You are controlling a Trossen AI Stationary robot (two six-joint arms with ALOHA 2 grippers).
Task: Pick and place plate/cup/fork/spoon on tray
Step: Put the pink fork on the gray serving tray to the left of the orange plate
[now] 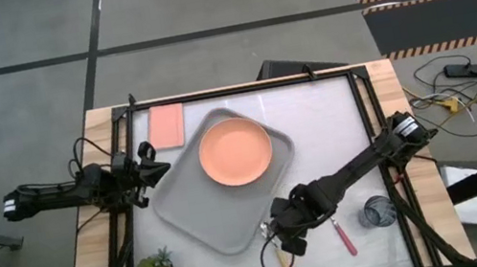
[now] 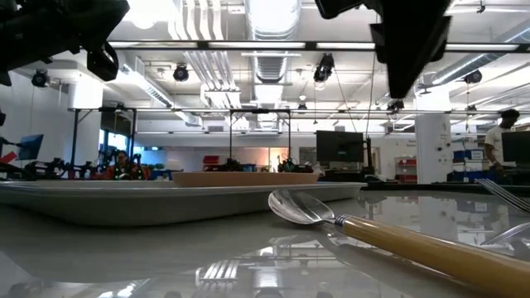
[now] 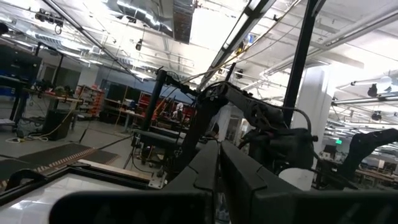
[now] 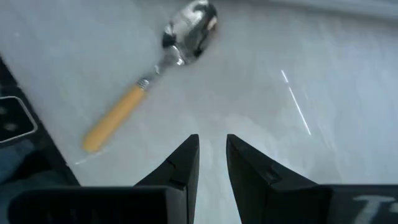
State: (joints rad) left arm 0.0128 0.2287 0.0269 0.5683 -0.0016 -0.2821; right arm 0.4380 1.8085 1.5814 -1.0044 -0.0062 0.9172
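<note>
right end effector (image 4: 212, 155), fingers nearly closed and empty, hangs beside the spoon (image 4: 149, 74); misaligned descent risks pushing it along the counter (image 4: 311, 74). left end effector (image 3: 217, 168) closed.

High view: mounted overhead, looking straight down; whole table (image 1: 335, 127) framed at centre, floor seen around it. Low view: set at tabletop level, facing across into the room; spoon (image 2: 389, 236) seen very close at lower right, tray (image 2: 124, 203) edge-on at left. Left wrist view: aimed level into the room. Right wrist view: aimed down at the tabletop from close range, spoon (image 4: 146, 81) at upper left. Spoon shared by low, right wrist and high views (image 1: 285, 263).
</note>
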